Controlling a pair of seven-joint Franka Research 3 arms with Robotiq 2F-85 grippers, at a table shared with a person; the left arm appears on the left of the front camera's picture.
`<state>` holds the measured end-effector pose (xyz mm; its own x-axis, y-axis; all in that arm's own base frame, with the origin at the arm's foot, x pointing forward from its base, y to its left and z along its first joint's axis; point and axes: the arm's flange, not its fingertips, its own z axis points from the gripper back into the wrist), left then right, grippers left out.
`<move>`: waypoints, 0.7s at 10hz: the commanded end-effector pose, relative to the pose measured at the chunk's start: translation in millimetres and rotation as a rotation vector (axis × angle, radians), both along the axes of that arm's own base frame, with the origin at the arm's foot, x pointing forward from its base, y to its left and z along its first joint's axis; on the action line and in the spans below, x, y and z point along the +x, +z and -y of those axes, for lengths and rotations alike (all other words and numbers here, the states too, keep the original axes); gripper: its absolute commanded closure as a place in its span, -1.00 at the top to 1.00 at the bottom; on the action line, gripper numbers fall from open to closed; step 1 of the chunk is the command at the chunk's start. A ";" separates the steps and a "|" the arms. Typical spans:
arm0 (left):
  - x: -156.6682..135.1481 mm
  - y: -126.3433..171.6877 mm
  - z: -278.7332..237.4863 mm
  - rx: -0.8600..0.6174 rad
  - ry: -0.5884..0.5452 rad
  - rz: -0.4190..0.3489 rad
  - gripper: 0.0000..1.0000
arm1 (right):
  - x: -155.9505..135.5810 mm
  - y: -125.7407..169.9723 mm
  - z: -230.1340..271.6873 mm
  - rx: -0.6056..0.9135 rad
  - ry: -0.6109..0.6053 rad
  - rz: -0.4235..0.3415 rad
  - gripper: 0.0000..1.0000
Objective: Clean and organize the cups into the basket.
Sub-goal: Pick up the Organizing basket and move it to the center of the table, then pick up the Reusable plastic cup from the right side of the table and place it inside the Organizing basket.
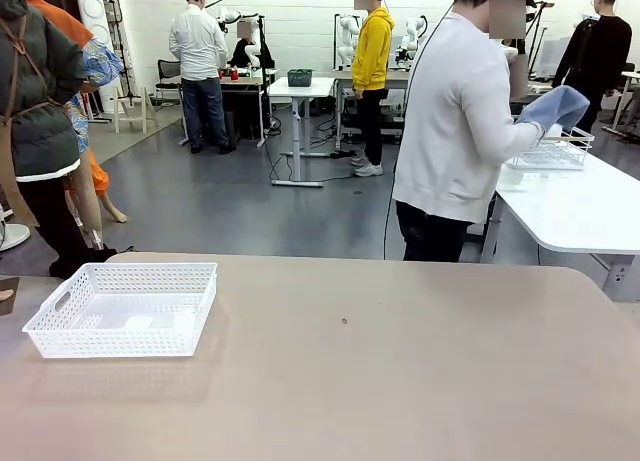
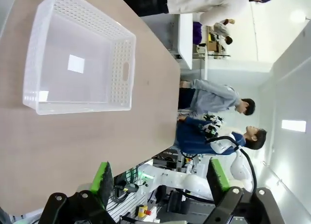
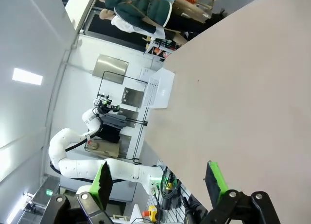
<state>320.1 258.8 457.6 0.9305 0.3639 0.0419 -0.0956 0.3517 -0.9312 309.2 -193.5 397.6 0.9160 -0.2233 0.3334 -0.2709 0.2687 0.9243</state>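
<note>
Left claw (image 2: 160, 180), black with green pads: jaws apart, nothing between them, held above the near left part of the tan rectangular table (image 1: 400, 361). Right claw (image 3: 159, 180): jaws likewise apart and empty, above the right part of the same table.

Shallow white plastic basket with perforated lattice sides (image 1: 120, 341) stands on the table at its left, towards the far edge. Its long axis runs left to right, and one handle cut-out faces left. Its floor is bare except for a pale square patch. In the left wrist view the basket (image 2: 121, 76) lies just ahead of the open fingers. In the right wrist view it (image 3: 160, 93) is small and well away across the bare tabletop. The left arm is therefore judged the nearer for any placing into it.

Person in a white top (image 1: 455, 121) stands beyond the far edge, turned towards a neighbouring white table (image 1: 585, 211) that carries a white wire basket (image 1: 550, 153). Both of the person's hands are wrapped in a pale blue cloth (image 1: 555, 106). Whether a cup sits inside the cloth cannot be told. The delivery of a cup to the table is judged the step on which the next move depends.
</note>
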 end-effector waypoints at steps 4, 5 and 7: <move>0.1 -1.9 -0.1 -0.025 -0.003 0.011 1.00 | 0.2 -2.0 2.7 -0.007 -0.014 -0.014 1.00; 0.1 -1.9 -0.1 -0.025 -0.003 0.011 1.00 | 0.2 -2.0 2.7 -0.007 -0.014 -0.014 1.00; 0.1 -1.9 -0.1 -0.025 -0.003 0.011 1.00 | 0.2 -2.0 2.7 -0.007 -0.014 -0.014 1.00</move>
